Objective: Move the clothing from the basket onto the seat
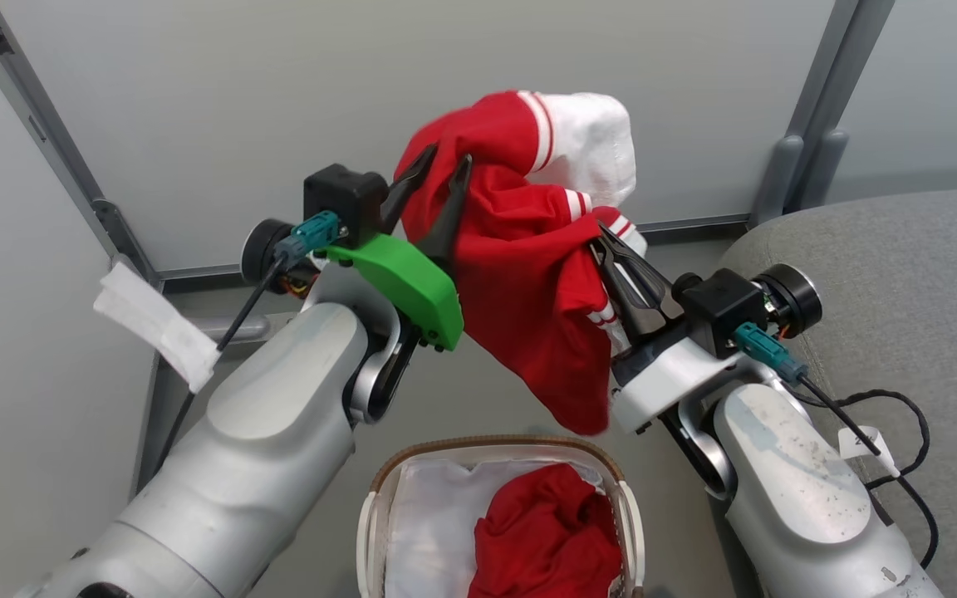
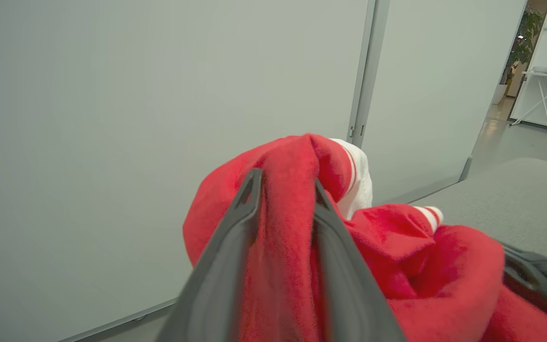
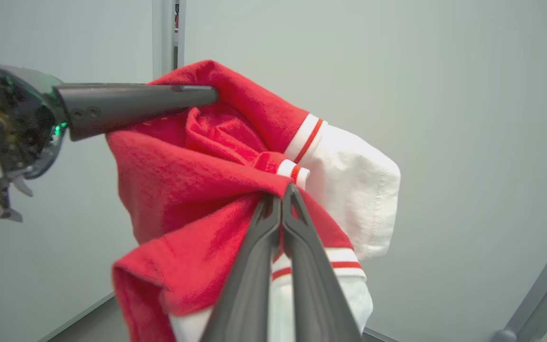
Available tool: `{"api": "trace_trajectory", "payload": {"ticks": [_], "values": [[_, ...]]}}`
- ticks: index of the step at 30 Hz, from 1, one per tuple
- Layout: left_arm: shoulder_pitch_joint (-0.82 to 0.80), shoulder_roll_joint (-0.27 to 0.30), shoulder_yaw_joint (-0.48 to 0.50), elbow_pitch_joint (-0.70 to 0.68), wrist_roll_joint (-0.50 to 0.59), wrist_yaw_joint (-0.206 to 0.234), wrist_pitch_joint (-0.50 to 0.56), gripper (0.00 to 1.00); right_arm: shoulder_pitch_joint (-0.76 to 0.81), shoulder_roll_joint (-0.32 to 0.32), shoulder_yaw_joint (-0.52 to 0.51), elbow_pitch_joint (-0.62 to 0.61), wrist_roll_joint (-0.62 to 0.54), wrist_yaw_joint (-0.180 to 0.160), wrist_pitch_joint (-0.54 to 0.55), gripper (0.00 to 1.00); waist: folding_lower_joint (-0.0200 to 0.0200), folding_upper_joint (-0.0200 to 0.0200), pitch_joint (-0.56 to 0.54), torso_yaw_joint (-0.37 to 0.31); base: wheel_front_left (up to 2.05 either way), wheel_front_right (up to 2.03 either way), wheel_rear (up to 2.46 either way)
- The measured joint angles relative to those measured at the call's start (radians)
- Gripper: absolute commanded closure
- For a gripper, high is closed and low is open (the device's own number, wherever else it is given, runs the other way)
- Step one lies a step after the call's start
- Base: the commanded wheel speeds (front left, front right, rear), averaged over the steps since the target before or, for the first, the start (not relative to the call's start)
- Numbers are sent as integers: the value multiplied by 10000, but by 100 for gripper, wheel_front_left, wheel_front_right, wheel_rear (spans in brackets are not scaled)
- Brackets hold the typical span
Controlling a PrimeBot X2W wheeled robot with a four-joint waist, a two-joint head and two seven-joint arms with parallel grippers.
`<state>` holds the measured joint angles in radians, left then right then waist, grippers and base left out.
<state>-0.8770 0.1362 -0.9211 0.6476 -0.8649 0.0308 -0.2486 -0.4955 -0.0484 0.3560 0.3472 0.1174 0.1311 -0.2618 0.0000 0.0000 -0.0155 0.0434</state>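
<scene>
One red garment of the clothing point(image 1: 528, 274) with white sleeves hangs in the air between my two grippers, above the basket point(image 1: 478, 444). My left gripper point(image 1: 448, 158) has its jaws parted, with a fold of red cloth point(image 2: 283, 247) lying loosely between the fingers point(image 2: 226, 266). My right gripper point(image 1: 597, 235) is shut on the garment's striped edge point(image 3: 302, 142), fingertips pressed together point(image 3: 283, 190). A second red garment point(image 1: 545, 531) lies in the basket on the white liner point(image 1: 429, 515). The grey seat point(image 1: 902, 274) is at the right, beside my right arm.
Pale grey wall panels with metal posts point(image 1: 811, 100) stand right behind the lifted garment. A white tag point(image 1: 154, 324) hangs off the left arm's cable. A black cable point(image 1: 902, 432) loops over the seat beside the right arm. Grey floor surrounds the basket.
</scene>
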Motion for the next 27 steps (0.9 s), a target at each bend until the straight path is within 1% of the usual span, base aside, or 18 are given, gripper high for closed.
{"api": "trace_trajectory", "payload": {"ticks": [5,10,15,20,27], "values": [[1094,138,502,-165,63,-192,-127,0,53,2,-439,-253,-240,0,0,100,0,0,1,-88,0,0,0],[2564,203,1503,-825,769,-594,-153,0,145,-2,-1011,-470,-401,0,0,100,0,0,39,-199,0,0,0],[4043,21,2418,-1197,1570,-982,-153,0,356,-2,-1492,-631,-585,0,0,100,0,0,77,-377,0,0,0],[5176,-284,3187,-1227,2497,-1277,-153,0,551,0,-1887,-723,-756,0,0,100,0,0,132,-690,0,0,0],[5592,-604,3893,-1229,3133,-1467,-153,0,554,0,-2224,-802,-899,0,0,100,0,0,216,-1221,0,0,0]]}}
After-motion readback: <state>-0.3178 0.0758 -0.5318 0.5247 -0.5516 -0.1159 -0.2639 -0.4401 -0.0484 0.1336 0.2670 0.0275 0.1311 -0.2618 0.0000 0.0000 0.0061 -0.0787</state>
